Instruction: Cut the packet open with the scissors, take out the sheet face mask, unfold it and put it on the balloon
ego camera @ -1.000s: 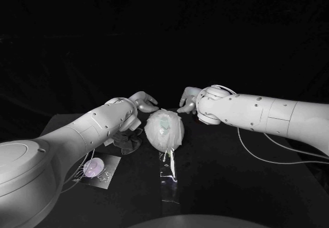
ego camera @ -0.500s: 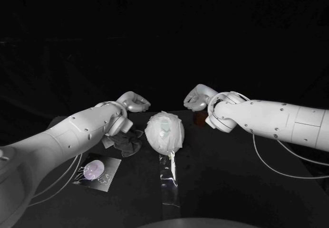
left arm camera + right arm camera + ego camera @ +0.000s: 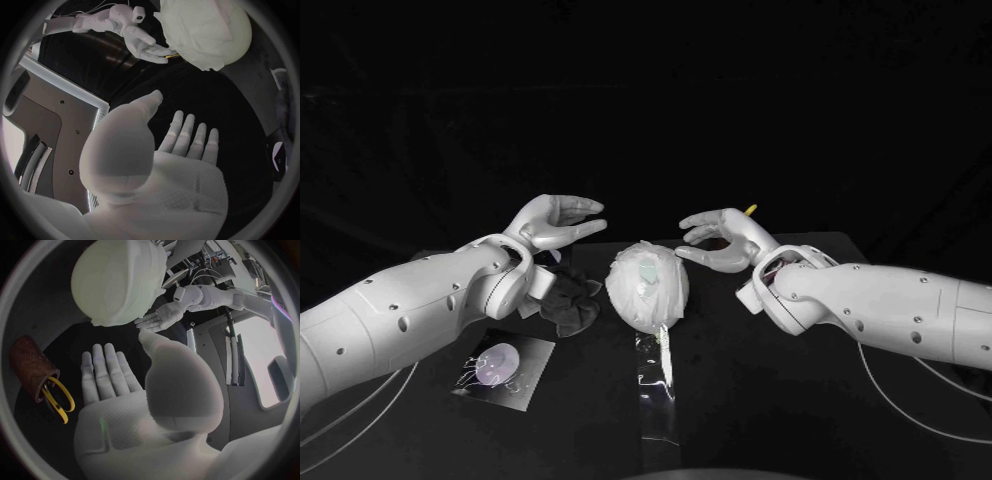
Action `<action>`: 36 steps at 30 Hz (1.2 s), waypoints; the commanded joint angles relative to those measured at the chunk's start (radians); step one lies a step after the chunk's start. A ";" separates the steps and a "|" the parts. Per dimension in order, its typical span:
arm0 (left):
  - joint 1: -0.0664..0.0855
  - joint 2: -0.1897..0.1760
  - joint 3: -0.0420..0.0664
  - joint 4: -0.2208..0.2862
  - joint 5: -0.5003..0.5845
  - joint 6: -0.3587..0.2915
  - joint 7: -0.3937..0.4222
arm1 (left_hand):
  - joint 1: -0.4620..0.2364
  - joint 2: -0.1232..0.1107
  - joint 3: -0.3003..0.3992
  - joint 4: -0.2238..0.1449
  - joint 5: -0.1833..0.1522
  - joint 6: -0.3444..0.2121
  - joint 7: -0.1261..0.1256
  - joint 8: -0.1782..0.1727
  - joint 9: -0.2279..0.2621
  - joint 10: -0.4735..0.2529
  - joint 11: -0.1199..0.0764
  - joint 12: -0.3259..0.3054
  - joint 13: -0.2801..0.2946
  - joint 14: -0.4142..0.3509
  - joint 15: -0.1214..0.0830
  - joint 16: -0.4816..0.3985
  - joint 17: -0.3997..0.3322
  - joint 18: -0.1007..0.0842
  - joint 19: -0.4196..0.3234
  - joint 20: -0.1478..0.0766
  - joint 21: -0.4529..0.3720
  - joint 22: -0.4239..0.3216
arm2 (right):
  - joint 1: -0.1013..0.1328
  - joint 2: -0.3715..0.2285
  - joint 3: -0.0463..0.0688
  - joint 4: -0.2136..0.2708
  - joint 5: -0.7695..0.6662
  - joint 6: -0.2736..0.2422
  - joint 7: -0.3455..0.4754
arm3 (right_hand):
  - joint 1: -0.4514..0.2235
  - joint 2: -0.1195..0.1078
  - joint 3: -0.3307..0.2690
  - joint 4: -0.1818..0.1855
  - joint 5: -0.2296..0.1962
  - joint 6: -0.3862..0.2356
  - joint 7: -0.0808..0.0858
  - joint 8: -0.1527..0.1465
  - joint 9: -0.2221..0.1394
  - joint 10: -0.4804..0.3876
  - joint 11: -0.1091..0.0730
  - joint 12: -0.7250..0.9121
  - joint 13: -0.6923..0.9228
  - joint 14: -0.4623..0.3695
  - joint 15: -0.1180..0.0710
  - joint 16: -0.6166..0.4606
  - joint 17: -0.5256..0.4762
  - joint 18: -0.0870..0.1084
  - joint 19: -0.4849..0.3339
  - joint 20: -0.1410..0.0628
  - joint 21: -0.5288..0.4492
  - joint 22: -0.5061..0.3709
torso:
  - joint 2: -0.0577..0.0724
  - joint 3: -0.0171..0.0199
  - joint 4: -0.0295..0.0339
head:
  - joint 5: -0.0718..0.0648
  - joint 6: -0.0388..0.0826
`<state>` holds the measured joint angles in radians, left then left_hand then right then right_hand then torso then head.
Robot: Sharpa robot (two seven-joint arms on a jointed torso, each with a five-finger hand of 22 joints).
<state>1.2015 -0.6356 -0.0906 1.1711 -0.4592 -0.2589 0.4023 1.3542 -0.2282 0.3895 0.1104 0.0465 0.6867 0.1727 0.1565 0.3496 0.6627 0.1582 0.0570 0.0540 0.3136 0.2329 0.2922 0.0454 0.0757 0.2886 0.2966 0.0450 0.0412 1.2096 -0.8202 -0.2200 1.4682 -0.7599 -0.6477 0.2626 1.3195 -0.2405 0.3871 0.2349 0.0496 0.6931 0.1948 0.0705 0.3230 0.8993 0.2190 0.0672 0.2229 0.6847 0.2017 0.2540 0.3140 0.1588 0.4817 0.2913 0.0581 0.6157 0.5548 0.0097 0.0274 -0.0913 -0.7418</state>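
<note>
The wrinkled white sheet face mask (image 3: 646, 292) drapes the pale balloon (image 3: 119, 270); yellow-handled scissors (image 3: 55, 396) stand in a brown cup (image 3: 28, 362); the dark packet (image 3: 503, 362) lies flat, apart.

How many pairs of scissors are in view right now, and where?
1. The yellow-handled scissors stand handles up in the brown holder beside the open right hand. Any other pair would be hidden from these views.

The head camera looks down from above onto the black table (image 3: 747, 420), far enough back to take in both arms. Each wrist camera sits close behind its own palm. The left hand (image 3: 162, 165) and the right hand (image 3: 131, 400) face each other, and all three views share the balloon (image 3: 646, 285) between them.
</note>
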 commanded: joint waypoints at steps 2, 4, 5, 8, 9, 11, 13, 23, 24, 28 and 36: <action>-0.016 -0.028 0.000 0.058 -0.123 -0.028 0.093 | 0.082 0.040 -0.244 0.017 0.016 -0.086 0.005 -0.031 -0.037 -0.100 -0.002 -0.007 -0.004 -0.053 -0.012 -0.061 -0.004 -0.020 -0.031 -0.016 -0.009 -0.006 | -0.020 0.000 0.001 0.006 -0.031 -0.033 0.152 | -0.001 0.002 -0.078 0.012 0.001 -0.125 0.071 -0.022 -0.049 -0.115 0.003 -0.006 -0.052 -0.148 0.005 -0.084 -0.069 -0.042 -0.169 0.001 -0.019 -0.199 | 0.002 0.0011 0.0002 | 0.003 0.004; -0.026 -0.036 0.000 0.073 -0.166 -0.029 0.092 | 0.205 0.029 -0.433 0.127 0.005 -0.142 0.012 -0.048 -0.064 -0.160 -0.007 -0.013 -0.008 -0.088 -0.023 -0.104 -0.007 -0.018 -0.044 0.000 -0.011 -0.007 | -0.026 0.004 0.002 0.003 -0.058 -0.027 0.149 | 0.088 0.086 -0.400 0.046 0.000 -0.239 0.063 -0.006 -0.091 -0.256 0.003 -0.004 -0.118 -0.260 -0.001 -0.150 -0.126 -0.106 -0.265 0.001 -0.015 -0.296 | 0.003 0.0003 -0.0006 | 0.003 0.005; -0.030 -0.037 0.000 0.078 -0.186 -0.029 0.089 | 0.205 0.029 -0.433 0.127 0.005 -0.142 0.012 -0.048 -0.064 -0.160 -0.007 -0.013 -0.008 -0.088 -0.023 -0.104 -0.007 -0.018 -0.044 0.000 -0.011 -0.007 | -0.028 0.006 0.002 0.001 -0.068 -0.024 0.148 | 0.091 0.084 -0.419 0.052 0.000 -0.260 0.062 -0.011 -0.101 -0.291 0.000 -0.011 -0.126 -0.287 -0.003 -0.159 -0.137 -0.099 -0.276 0.001 -0.018 -0.313 | 0.003 0.0003 -0.0006 | 0.003 0.005; -0.039 -0.038 0.000 0.088 -0.258 -0.022 0.076 | 0.266 -0.027 -0.528 0.193 0.008 -0.207 0.001 -0.067 -0.092 -0.252 -0.020 -0.018 -0.014 -0.141 -0.044 -0.153 -0.014 -0.014 -0.090 -0.005 -0.018 -0.013 | -0.032 0.015 0.002 -0.004 -0.098 -0.005 0.137 | 0.114 0.048 -0.554 0.065 0.007 -0.355 0.050 -0.032 -0.142 -0.437 -0.017 -0.027 -0.161 -0.403 -0.016 -0.200 -0.184 -0.093 -0.326 -0.002 -0.031 -0.378 | 0.005 -0.0016 -0.0020 | 0.003 0.007; -0.041 -0.037 0.000 0.090 -0.279 -0.020 0.072 | 0.266 -0.030 -0.532 0.191 0.008 -0.208 0.001 -0.067 -0.092 -0.256 -0.021 -0.018 -0.014 -0.143 -0.044 -0.155 -0.014 -0.014 -0.093 -0.006 -0.019 -0.013 | -0.033 0.017 0.002 -0.005 -0.104 0.003 0.133 | 0.116 0.029 -0.598 0.066 0.001 -0.386 0.041 -0.035 -0.154 -0.485 -0.025 -0.028 -0.173 -0.436 -0.022 -0.213 -0.198 -0.092 -0.347 -0.003 -0.033 -0.401 | 0.006 -0.0021 -0.0019 | 0.004 0.008; -0.044 -0.036 0.000 0.093 -0.320 -0.016 0.064 | 0.269 -0.041 -0.545 0.192 0.009 -0.223 -0.007 -0.071 -0.099 -0.274 -0.029 -0.019 -0.015 -0.152 -0.049 -0.163 -0.014 -0.012 -0.104 -0.008 -0.019 -0.014 | -0.034 0.022 0.002 -0.008 -0.113 0.018 0.125 | 0.113 0.017 -0.609 0.067 0.003 -0.394 0.038 -0.034 -0.157 -0.498 -0.029 -0.028 -0.178 -0.446 -0.026 -0.216 -0.203 -0.091 -0.354 -0.003 -0.034 -0.408 | 0.006 -0.0019 -0.0030 | 0.005 0.008; -0.045 -0.035 0.000 0.095 -0.354 -0.013 0.057 | 0.269 -0.046 -0.550 0.191 0.009 -0.227 -0.013 -0.072 -0.100 -0.280 -0.036 -0.019 -0.014 -0.158 -0.052 -0.168 -0.015 -0.010 -0.111 -0.010 -0.019 -0.015 | -0.035 0.027 0.002 -0.008 -0.120 0.032 0.120 | 0.099 -0.010 -0.632 0.067 0.006 -0.418 0.034 -0.037 -0.168 -0.533 -0.032 -0.032 -0.184 -0.472 -0.029 -0.223 -0.214 -0.089 -0.363 -0.004 -0.034 -0.419 | 0.007 -0.0023 -0.0029 | 0.004 0.009; -0.048 -0.019 0.000 0.109 -0.430 0.024 0.032 | 0.241 -0.064 -0.595 0.192 0.010 -0.257 -0.018 -0.079 -0.113 -0.320 -0.042 -0.020 -0.016 -0.179 -0.071 -0.189 -0.016 -0.002 -0.144 -0.018 -0.022 -0.017 | -0.036 0.062 0.003 -0.018 -0.103 0.120 0.094 | -0.085 0.075 -0.579 0.069 0.001 -0.426 0.045 -0.030 -0.170 -0.556 -0.022 -0.029 -0.185 -0.491 -0.021 -0.224 -0.224 -0.058 -0.369 -0.013 -0.033 -0.426 | 0.007 -0.0016 -0.0029 | 0.004 0.008; -0.048 -0.018 0.000 0.112 -0.433 0.039 0.028 | 0.230 -0.065 -0.596 0.192 0.010 -0.257 -0.014 -0.079 -0.113 -0.316 -0.037 -0.019 -0.016 -0.177 -0.076 -0.188 -0.015 -0.001 -0.146 -0.018 -0.021 -0.017 | -0.035 0.067 0.003 -0.019 -0.094 0.134 0.092 | -0.157 0.190 -0.541 0.063 -0.008 -0.406 0.056 -0.024 -0.162 -0.531 -0.011 -0.024 -0.182 -0.471 -0.009 -0.219 -0.217 -0.042 -0.366 -0.017 -0.031 -0.422 | 0.008 -0.0014 -0.0027 | 0.004 0.009; -0.048 -0.016 0.000 0.117 -0.437 0.086 0.013 | 0.177 -0.059 -0.590 0.192 0.010 -0.215 0.025 -0.064 -0.095 -0.248 0.006 -0.006 -0.008 -0.144 -0.073 -0.170 -0.007 0.010 -0.138 -0.016 -0.017 -0.014 | -0.032 0.075 0.004 -0.018 -0.078 0.159 0.084 | -0.277 0.305 -0.536 0.059 0.029 -0.354 0.077 -0.010 -0.150 -0.459 0.012 -0.020 -0.179 -0.411 0.011 -0.209 -0.206 -0.011 -0.360 -0.001 -0.028 -0.415 | 0.007 -0.0022 -0.0026 | 0.001 0.007; -0.048 -0.007 0.001 0.102 -0.441 0.114 -0.005 | 0.148 -0.066 -0.598 0.192 0.011 -0.196 0.053 -0.054 -0.088 -0.228 0.034 -0.008 -0.009 -0.125 -0.052 -0.163 -0.002 0.033 -0.126 -0.018 -0.013 -0.011 | -0.022 0.091 0.007 -0.035 -0.074 0.184 0.052 | -0.330 0.331 -0.565 0.062 0.026 -0.342 0.086 -0.008 -0.156 -0.453 0.020 -0.025 -0.180 -0.407 0.019 -0.214 -0.215 -0.017 -0.355 0.000 -0.024 -0.412 | 0.007 -0.0023 -0.0007 | -0.003 0.006</action>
<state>1.1534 -0.6456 -0.0916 1.2754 -0.8839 -0.1865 0.4100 1.5116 -0.2937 -0.2028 0.3008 0.0543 0.4883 0.1604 0.0984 0.2616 0.4356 0.1881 0.0494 0.0457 0.1830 0.1788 0.1267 0.0421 0.0964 0.1559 0.2807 0.0299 0.0288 1.1863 -0.7321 -0.2135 1.4374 -0.8365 -0.5095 0.3364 0.9983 0.0934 -0.1727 0.2948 0.0795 0.3470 0.1472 0.0577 0.1681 0.4502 0.2345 0.0426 0.0436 0.2790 0.2159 0.0428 0.0993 0.1393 0.1246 0.2883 0.0285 0.2028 0.5625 0.0079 0.0254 -0.0932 -0.7349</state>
